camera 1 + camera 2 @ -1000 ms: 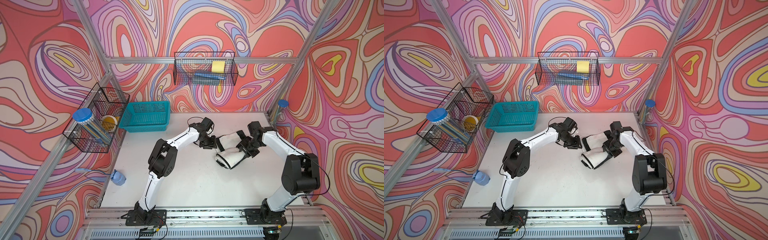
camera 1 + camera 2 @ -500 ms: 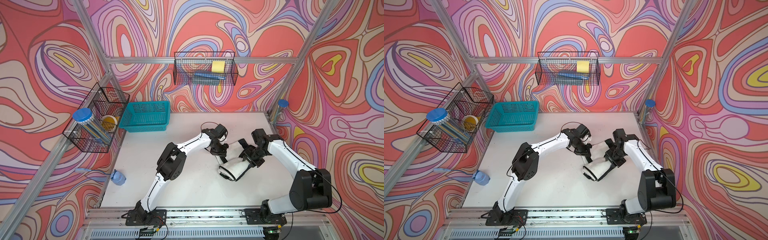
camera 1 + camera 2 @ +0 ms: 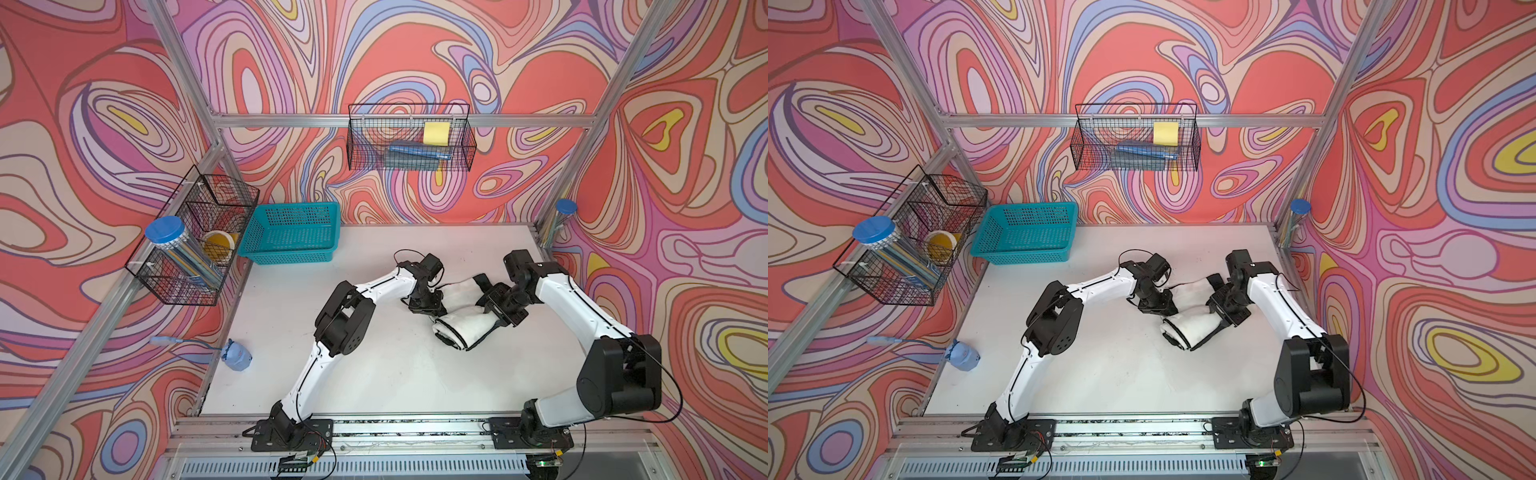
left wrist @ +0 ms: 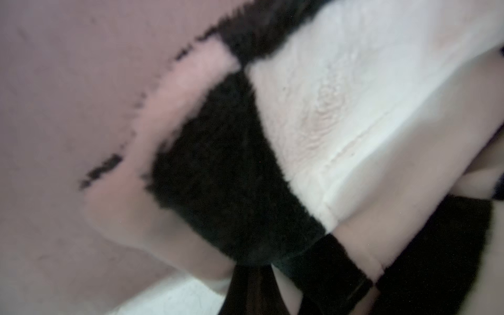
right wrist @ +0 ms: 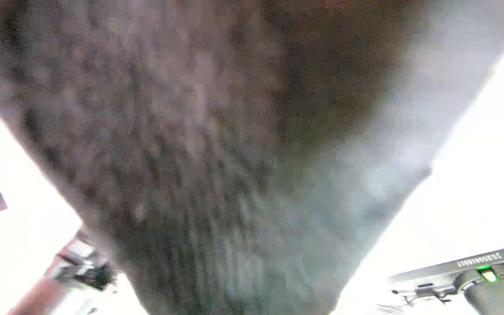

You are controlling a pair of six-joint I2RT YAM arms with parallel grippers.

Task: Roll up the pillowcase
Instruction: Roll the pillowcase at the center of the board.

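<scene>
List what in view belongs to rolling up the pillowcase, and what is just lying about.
Job in hand:
- pillowcase, partly rolled
- left gripper, at one end of it
- right gripper, at the other end

Lying about:
- teal basket
- back-wall wire basket
- side wire basket
- blue-lidded jar in it
- small blue object

Both top views: mounted high over the near edge, tilted down toward the far wall. Whole surface [image 3: 390,374], both arms and three walls in shot; fields almost identical, slight sideways offset.

Left wrist: hard up against the pillowcase [image 4: 313,90], plush fills most of frame, soft focus.

Right wrist: closer still, mostly a blurred dark mass. Faces the near rail. Its green light [image 5: 488,274] is caught here, and the green light [image 3: 542,477] shows in a top view too.
</scene>
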